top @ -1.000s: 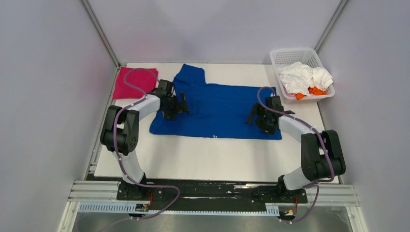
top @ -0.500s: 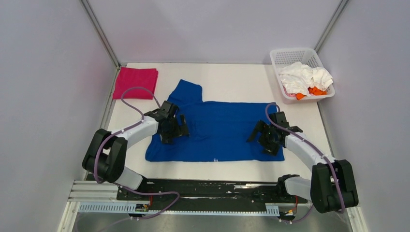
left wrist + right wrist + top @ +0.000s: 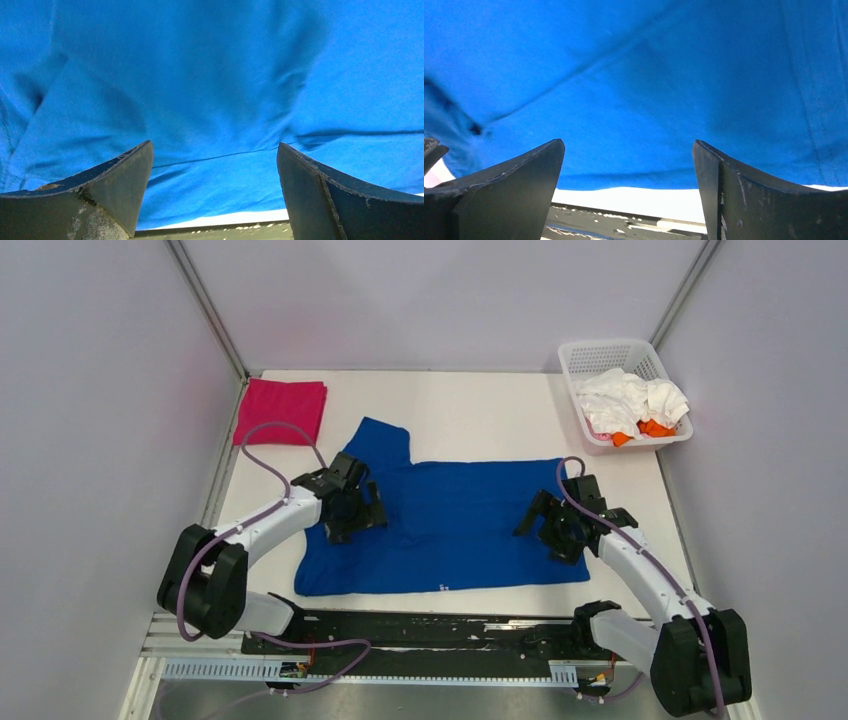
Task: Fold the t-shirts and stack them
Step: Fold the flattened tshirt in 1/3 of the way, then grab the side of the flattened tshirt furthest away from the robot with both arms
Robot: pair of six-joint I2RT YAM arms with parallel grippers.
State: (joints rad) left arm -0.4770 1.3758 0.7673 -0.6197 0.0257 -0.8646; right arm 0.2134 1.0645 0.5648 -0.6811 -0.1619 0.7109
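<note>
Both arms reach out low over the counter (image 3: 480, 405), each folded sharply back on itself. The left arm (image 3: 268, 528) has its dark elbow block down near the counter's near-left corner. From there its white forearm runs away and to the right, ending over the left part of the royal blue t-shirt (image 3: 460, 525), just near the sleeve that juts toward the far side. The right arm (image 3: 640, 570) mirrors it: its elbow block sits beyond the near-right corner, and the forearm slants away and to the left, to the shirt's right-hand edge.

In the left wrist view the left jaws are released. The two dark fingers (image 3: 117, 182) stand wide apart with nothing between them, and lightly creased blue cloth fills the view beyond. The right jaws are released too, the fingers (image 3: 516, 182) spread just as wide over smooth blue cloth. In both wrist views a thin strip of white counter shows past the cloth's edge.

The blue shirt lies spread flat across the middle of the counter, its near edge close to the near rim. A folded magenta t-shirt (image 3: 282, 410) rests at the far-left corner, well apart from the blue one. At the far-right corner a white lattice basket (image 3: 572, 358) holds crumpled white shirts (image 3: 630, 398) with a bit of orange cloth (image 3: 655, 427) beneath them.
</note>
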